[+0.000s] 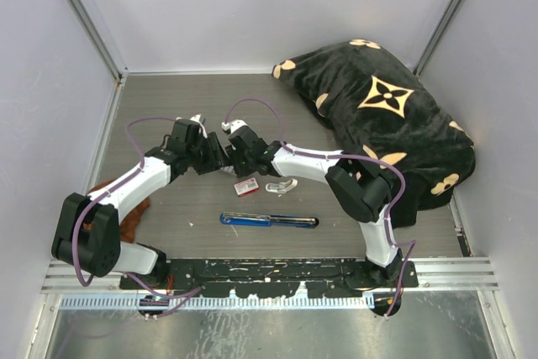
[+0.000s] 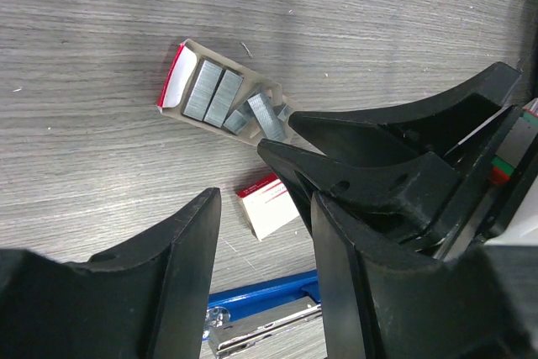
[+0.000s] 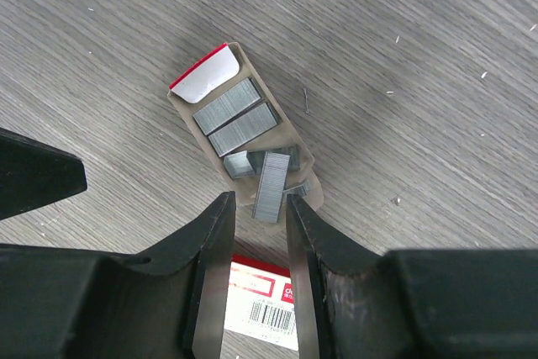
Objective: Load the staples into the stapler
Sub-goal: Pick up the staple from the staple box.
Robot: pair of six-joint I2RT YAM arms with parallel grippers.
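staples (image 3: 227, 107) in tray (image 3: 204, 80) | box (image 1: 246, 187) behind stapler (image 1: 269, 220) | white piece (image 1: 280, 187) right of box

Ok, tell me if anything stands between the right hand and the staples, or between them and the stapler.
Nothing visible blocks the right hand: it straddles a tilted block of staples in the open tray. Between tray and stapler lies the red-and-white box, lying flat.
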